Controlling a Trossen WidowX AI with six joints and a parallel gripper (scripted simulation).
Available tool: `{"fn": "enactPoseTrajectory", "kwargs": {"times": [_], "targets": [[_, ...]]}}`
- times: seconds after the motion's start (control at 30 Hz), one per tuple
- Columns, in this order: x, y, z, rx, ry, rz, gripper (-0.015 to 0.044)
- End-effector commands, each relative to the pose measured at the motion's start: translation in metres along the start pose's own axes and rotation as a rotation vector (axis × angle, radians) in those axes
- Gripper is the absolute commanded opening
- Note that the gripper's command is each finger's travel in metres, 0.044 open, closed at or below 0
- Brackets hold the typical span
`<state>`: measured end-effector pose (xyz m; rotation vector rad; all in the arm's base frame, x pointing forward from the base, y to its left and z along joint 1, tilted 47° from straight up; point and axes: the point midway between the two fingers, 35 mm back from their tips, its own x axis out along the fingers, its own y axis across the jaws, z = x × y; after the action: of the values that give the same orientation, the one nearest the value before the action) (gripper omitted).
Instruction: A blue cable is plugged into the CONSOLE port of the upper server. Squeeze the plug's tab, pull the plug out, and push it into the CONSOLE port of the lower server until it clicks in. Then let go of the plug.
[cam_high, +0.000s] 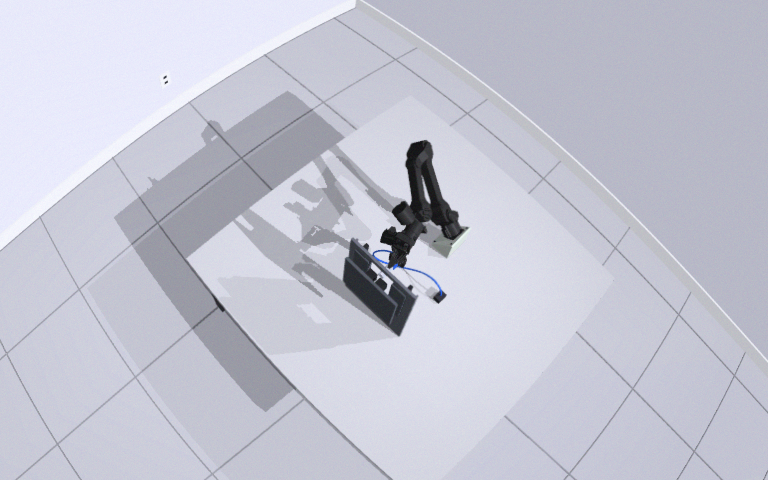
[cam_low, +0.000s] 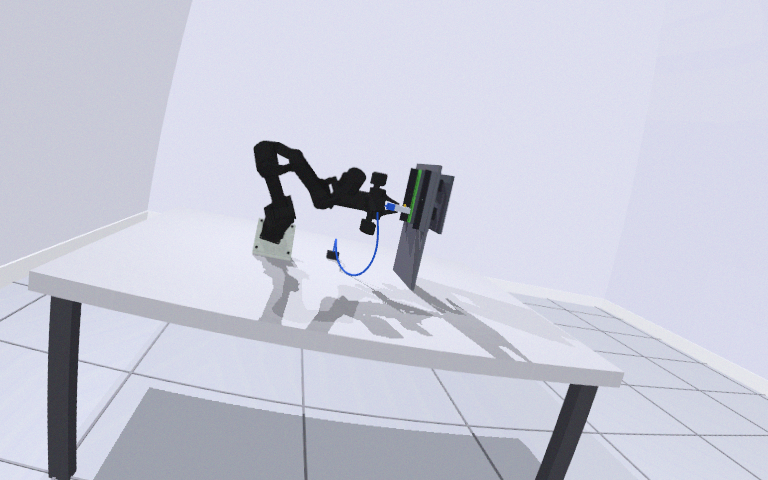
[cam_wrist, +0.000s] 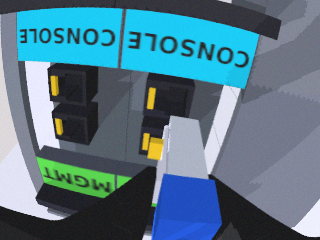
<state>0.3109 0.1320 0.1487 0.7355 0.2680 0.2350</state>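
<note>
My gripper (cam_high: 396, 264) (cam_low: 395, 206) (cam_wrist: 178, 179) is shut on the cable's plug, which has a pale grey body (cam_wrist: 185, 145) and a blue boot (cam_wrist: 185, 207) (cam_low: 390, 207). A yellow piece (cam_wrist: 155, 149) shows beside the plug. The plug points at the right-hand pair of black ports in the wrist view, overlapping the nearer port (cam_wrist: 145, 142); any contact is hidden. The farther port (cam_wrist: 170, 96) of that pair is empty. Both ports (cam_wrist: 73, 84) (cam_wrist: 75, 122) of the left-hand pair are empty. Two cyan CONSOLE labels (cam_wrist: 70, 37) (cam_wrist: 187, 50) appear upside down. The blue cable (cam_high: 430, 274) (cam_low: 353, 275) hangs from the gripper.
The upright dark rack panel (cam_high: 370, 291) (cam_low: 404, 254) stands on the white table (cam_high: 481, 367) (cam_low: 141, 271) in front of the arm. A small black block (cam_high: 440, 297) (cam_low: 332, 255) holds the cable's other end. A green MGMT label (cam_wrist: 75, 175) lies below the ports in the wrist view.
</note>
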Motion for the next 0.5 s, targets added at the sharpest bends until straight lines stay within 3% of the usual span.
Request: {"fn": "enactPoseTrajectory", "kwargs": {"times": [0.0, 0.47], "targets": [[-0.0001, -0.0011, -0.0013, -0.006, 0.001, 0.009, 0.0000], [0.0084, 0.0003, -0.0018, -0.008, -0.039, 0.016, 0.0000]]}}
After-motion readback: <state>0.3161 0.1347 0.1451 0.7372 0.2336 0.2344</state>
